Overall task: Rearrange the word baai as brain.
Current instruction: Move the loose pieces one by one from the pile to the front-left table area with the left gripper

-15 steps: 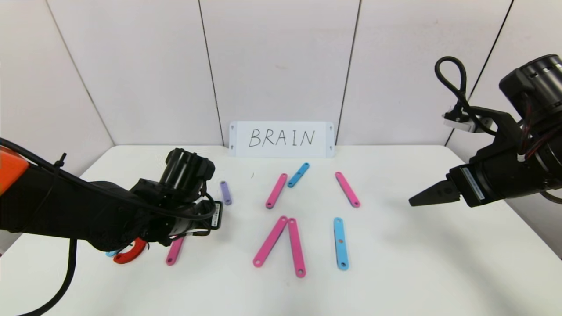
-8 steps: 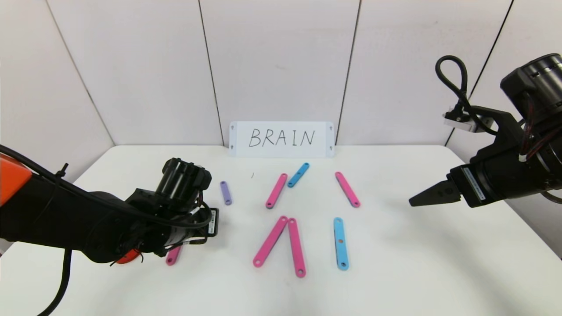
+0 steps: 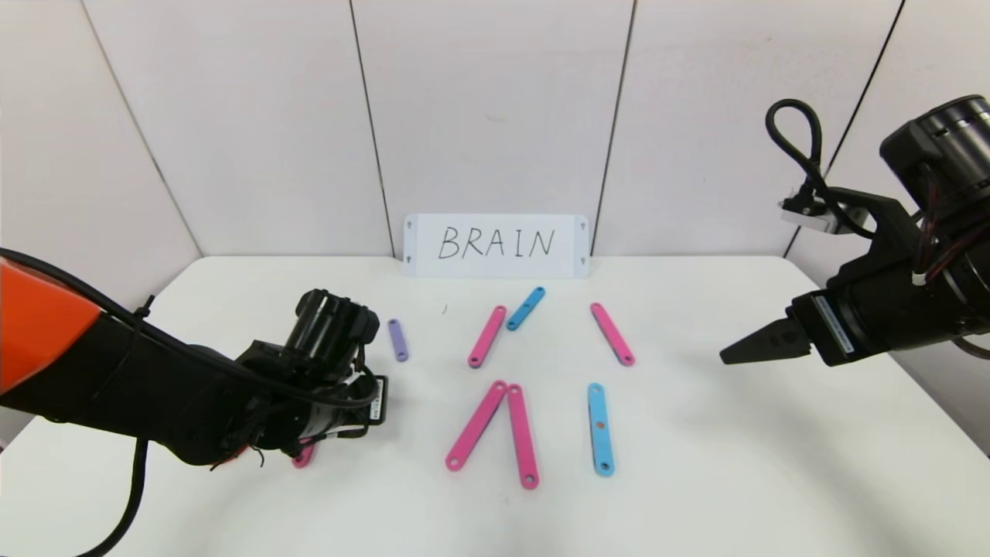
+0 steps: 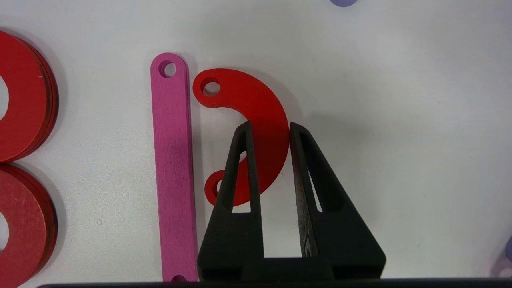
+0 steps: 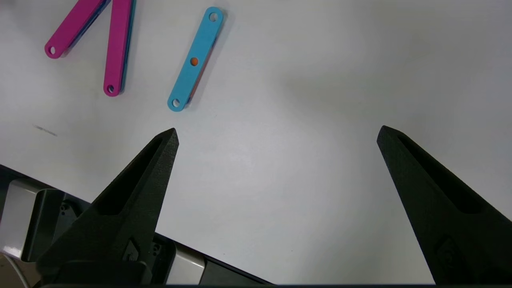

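Observation:
In the left wrist view my left gripper [image 4: 269,124] is shut across the band of a red C-shaped curve [image 4: 256,98]. The curve lies flat on the table beside a pink strip [image 4: 172,160]. In the head view my left arm hides the gripper and the curve, and only the pink strip's end [image 3: 302,458] shows. A purple strip [image 3: 397,340], pink strips [image 3: 486,336] [image 3: 612,333] [image 3: 476,425] [image 3: 522,435] and blue strips [image 3: 526,307] [image 3: 599,428] lie mid-table. My right gripper [image 3: 723,357] hangs open and empty at the right, also seen in its wrist view [image 5: 276,132].
The white BRAIN card [image 3: 496,244] stands against the back wall. Two more red round pieces [image 4: 20,96] [image 4: 20,228] lie beyond the pink strip, cut off by the picture's edge. The table [image 3: 735,464] is bare at the front right.
My left arm has swung lower and towards the front. The red curve that showed under it one second ago is now hidden in the head view. The right arm has not moved.

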